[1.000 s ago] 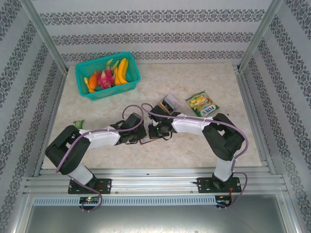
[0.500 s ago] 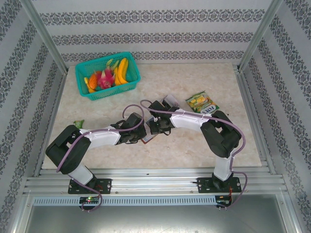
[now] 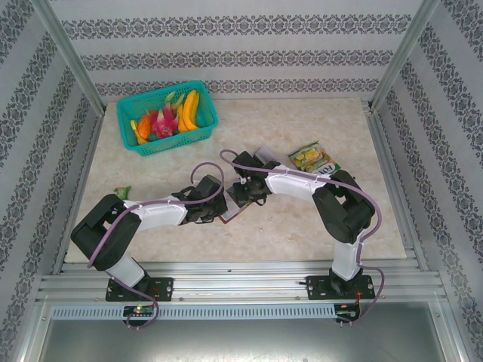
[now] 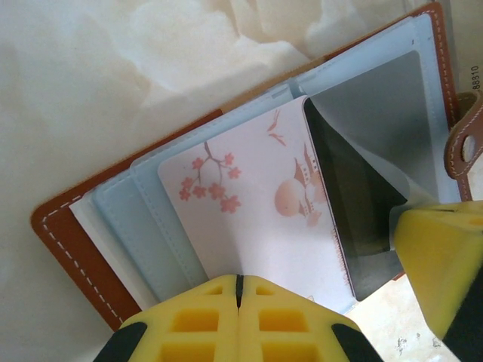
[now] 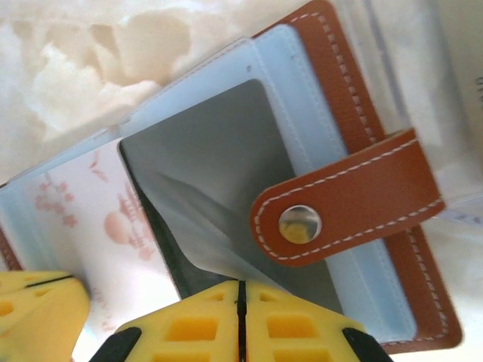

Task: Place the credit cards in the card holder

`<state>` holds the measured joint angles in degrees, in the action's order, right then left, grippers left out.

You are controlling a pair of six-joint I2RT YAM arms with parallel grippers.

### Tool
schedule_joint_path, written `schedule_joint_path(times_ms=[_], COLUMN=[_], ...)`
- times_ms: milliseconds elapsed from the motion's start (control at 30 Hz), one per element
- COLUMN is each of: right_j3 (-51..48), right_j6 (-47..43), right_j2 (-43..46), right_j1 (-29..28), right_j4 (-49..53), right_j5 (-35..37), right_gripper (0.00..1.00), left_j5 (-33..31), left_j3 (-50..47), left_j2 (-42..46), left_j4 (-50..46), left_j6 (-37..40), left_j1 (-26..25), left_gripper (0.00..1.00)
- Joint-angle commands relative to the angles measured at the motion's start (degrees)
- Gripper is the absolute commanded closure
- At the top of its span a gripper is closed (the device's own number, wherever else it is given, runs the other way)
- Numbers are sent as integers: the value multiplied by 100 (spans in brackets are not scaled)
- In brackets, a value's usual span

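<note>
The card holder [image 4: 64,234] [image 3: 235,213] lies open on the table, brown with pale blue clear sleeves, and shows between the two grippers. A whitish credit card [image 4: 256,204] with pink blossoms sits in one sleeve. A dark credit card [image 4: 355,219] sits partly under the neighbouring sleeve. My left gripper [image 4: 238,280] is shut, its tips resting at the whitish card's near edge. My right gripper [image 5: 241,285] is shut on the lifted clear film of the sleeve [image 5: 211,249] over the dark card [image 5: 204,128]. The holder's snap strap [image 5: 347,207] lies folded across that side.
A green-yellow snack packet [image 3: 313,160] lies right of the grippers, with a clear box [image 3: 264,158] just behind the right wrist. A teal basket [image 3: 166,117] of toy fruit stands at the back left. A small green scrap [image 3: 122,192] lies near the left edge.
My right wrist has drawn a little toward the far side, and the holder has shifted slightly with it. The left arm has stayed put.
</note>
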<state>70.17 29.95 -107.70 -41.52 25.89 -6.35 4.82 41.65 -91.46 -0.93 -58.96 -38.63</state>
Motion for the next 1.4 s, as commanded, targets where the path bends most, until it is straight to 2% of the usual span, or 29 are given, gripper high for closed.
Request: schedule_joint_path(times_ms=[0, 267, 400, 633, 833, 967, 1167, 1367], right_j3=[-243, -383, -310, 36, 81, 216, 402, -141], right_j6=[-140, -189, -105, -69, 15, 96, 65, 187], right_j2=[359, 292, 0, -127, -190, -260, -516, 168], right_j1=[-101, -335, -348, -366, -290, -200, -128, -141], right_j4=[-170, -168, -27, 465, 130, -47, 184, -361], right_j5=[-622, -825, -356, 1016, 1266, 905, 912, -55], right_gripper=[94, 97, 98, 98, 98, 97, 96, 90], left_j5=[-286, -294, -264, -279, -261, -222, -214, -218], left_j3=[-94, -62, -57, -89, -154, -176, -221, -213], left_j2=[-216, -170, -184, -197, -271, -320, -312, -288], left_j4=[-961, -925, -890, -924, -837, -760, -783, -730], left_j6=[176, 170, 178, 179, 148, 131, 183, 178], left_j1=[22, 22, 22, 22, 22, 22, 22, 22], left_gripper=[98, 98, 98, 98, 98, 99, 99, 99])
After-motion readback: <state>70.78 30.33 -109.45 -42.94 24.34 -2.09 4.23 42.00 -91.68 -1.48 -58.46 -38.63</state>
